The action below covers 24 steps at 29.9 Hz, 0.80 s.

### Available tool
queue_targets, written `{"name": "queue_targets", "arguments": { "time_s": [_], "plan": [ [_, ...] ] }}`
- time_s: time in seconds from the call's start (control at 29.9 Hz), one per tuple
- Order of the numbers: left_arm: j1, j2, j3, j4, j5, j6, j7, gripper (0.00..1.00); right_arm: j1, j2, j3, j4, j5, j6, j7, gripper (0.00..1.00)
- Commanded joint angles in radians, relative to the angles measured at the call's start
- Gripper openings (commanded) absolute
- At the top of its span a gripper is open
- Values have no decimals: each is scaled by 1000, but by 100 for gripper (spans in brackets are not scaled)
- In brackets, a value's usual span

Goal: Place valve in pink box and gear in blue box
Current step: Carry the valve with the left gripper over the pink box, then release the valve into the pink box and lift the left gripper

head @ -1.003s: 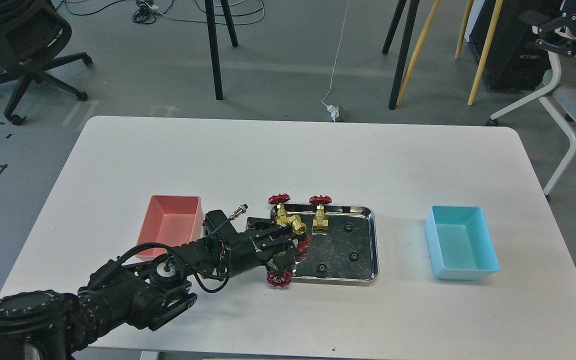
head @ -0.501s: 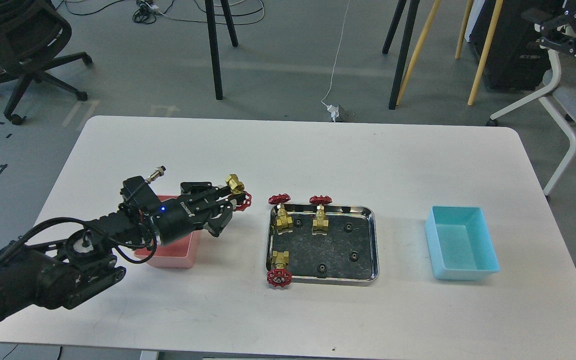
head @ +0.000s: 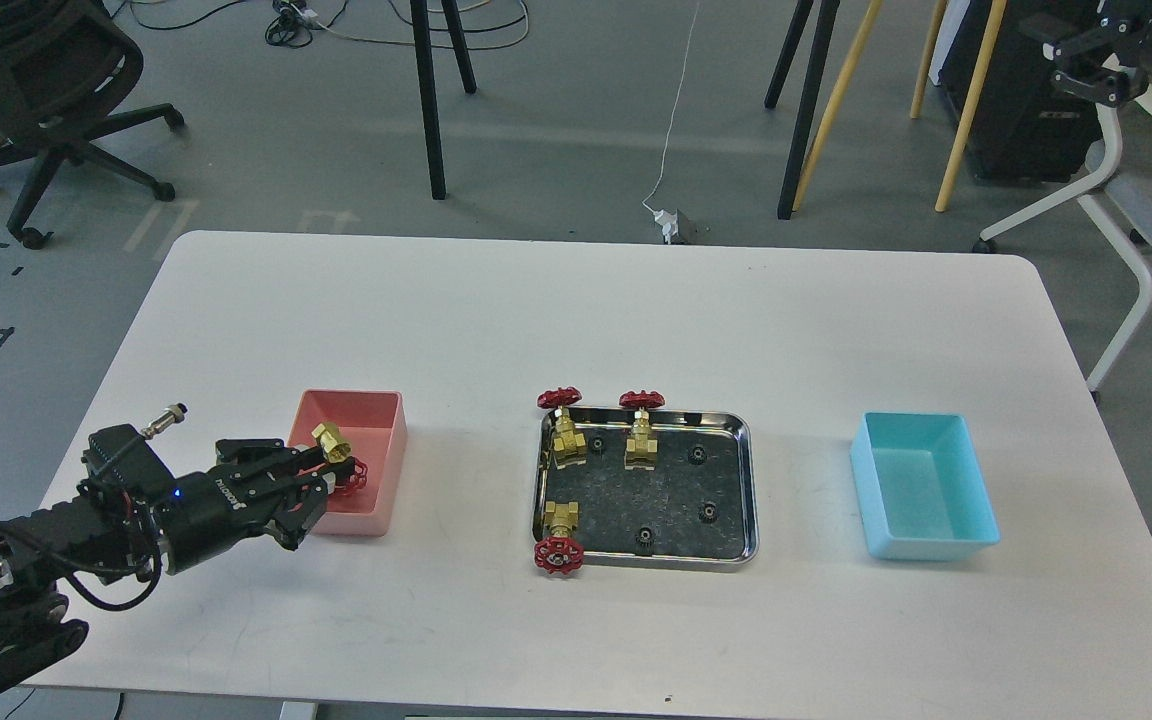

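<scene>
The white table [head: 576, 300] carries the pink box [head: 376, 405] toward its left edge, a steel tray [head: 748, 480] centrally, and the blue box [head: 921, 485] toward its right edge.

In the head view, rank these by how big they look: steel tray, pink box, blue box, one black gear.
1. steel tray
2. blue box and pink box: look alike, and my left gripper covers part of the pink one
3. gear

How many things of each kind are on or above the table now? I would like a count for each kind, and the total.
Valves: 4, one held by the left gripper over the pink box, three at the steel tray ().
Gears: 4 in the tray ().
Boxes: 2, pink and the blue box.
Tray: 1.
Total: 11.
</scene>
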<state>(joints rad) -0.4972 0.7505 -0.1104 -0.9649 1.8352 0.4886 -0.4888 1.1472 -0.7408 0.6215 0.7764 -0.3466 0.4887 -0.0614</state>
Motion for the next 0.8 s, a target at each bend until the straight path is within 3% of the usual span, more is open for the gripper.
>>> {"name": "queue_targets", "arguments": {
  "time_s": [0.0, 0.13, 0.23, 0.3, 0.43, 0.77],
  "plan": [
    [-1, 0, -6, 20, -7, 0, 0, 11, 6, 3, 0, 0, 0, 0, 0, 99],
    [-6, -3, -11, 35, -19, 0, 0, 13, 8, 3, 0, 1, 0, 0, 0, 99],
    [-6, -8, -11, 34, -43, 0, 0, 25, 9, 1, 0, 1, 0, 0, 0, 99],
    [-6, -13, -12, 34, -68, 0, 0, 39, 9, 1, 0, 1, 0, 0, 0, 99],
    [-9, -20, -12, 31, -123, 0, 0, 76, 9, 3, 0, 4, 1, -4, 0, 99],
    [-17, -54, -98, 15, -208, 0, 0, 92, 6, 1, -5, 23, -52, 0, -3, 99]
  ]
}}
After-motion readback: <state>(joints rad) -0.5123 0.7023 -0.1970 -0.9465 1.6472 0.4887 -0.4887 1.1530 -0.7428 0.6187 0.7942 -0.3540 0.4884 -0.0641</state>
